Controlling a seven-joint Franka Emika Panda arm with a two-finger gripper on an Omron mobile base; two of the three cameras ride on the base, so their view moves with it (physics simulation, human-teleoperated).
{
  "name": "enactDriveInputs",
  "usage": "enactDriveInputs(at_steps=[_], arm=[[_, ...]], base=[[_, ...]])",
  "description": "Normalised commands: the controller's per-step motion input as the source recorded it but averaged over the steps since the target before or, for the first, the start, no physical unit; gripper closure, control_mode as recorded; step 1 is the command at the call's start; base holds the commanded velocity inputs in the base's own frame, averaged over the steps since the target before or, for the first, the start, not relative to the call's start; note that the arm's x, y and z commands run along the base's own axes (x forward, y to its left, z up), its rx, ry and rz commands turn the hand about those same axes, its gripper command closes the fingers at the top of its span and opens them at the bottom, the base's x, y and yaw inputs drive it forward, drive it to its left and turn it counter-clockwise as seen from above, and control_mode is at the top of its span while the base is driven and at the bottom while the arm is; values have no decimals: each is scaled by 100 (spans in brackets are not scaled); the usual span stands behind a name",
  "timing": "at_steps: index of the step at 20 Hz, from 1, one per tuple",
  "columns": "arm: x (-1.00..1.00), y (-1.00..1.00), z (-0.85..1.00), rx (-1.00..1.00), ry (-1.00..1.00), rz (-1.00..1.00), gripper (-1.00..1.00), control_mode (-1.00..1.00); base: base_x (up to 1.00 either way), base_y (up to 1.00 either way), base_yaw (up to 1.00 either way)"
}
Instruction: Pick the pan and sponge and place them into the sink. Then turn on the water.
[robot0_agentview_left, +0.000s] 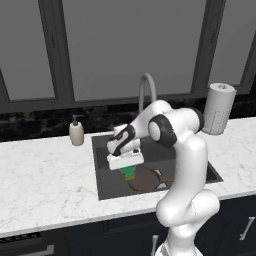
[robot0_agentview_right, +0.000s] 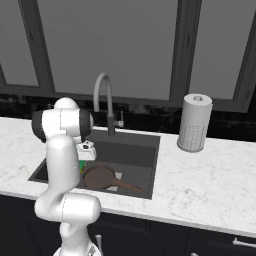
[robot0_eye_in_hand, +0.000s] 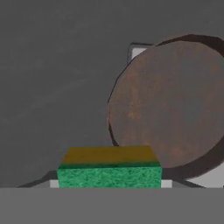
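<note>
The sponge (robot0_eye_in_hand: 109, 168), green with a yellow-orange layer, fills the bottom of the hand view and hides the fingertips. My gripper (robot0_agentview_left: 128, 169) hangs over the left half of the sink (robot0_agentview_left: 103, 186), shut on the sponge (robot0_agentview_left: 129, 173), which sits just above the basin floor. The reddish-brown pan (robot0_agentview_left: 145, 180) lies flat on the sink floor just right of the sponge, with its handle pointing right (robot0_agentview_right: 127, 186). In the hand view the pan (robot0_eye_in_hand: 170, 100) covers most of the light grey patch (robot0_eye_in_hand: 138, 51). No water falls from the faucet (robot0_agentview_left: 146, 90).
A beige soap dispenser (robot0_agentview_left: 76, 132) stands on the marble counter left of the sink. A paper towel roll (robot0_agentview_right: 194, 122) stands at the back right. The gooseneck faucet (robot0_agentview_right: 102, 90) arches over the sink's rear edge, close behind my arm.
</note>
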Motion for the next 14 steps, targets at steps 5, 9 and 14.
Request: enactDriveInputs(at_steps=[5, 9, 14], arm=[[9, -1, -57, -3, 0, -5, 100, -100], [12, 0, -46, -1, 0, -5, 100, -100], [3, 0, -16, 0, 0, -3, 100, -100]], base=[[0, 0, 0], [0, 0, 0], [0, 0, 0]])
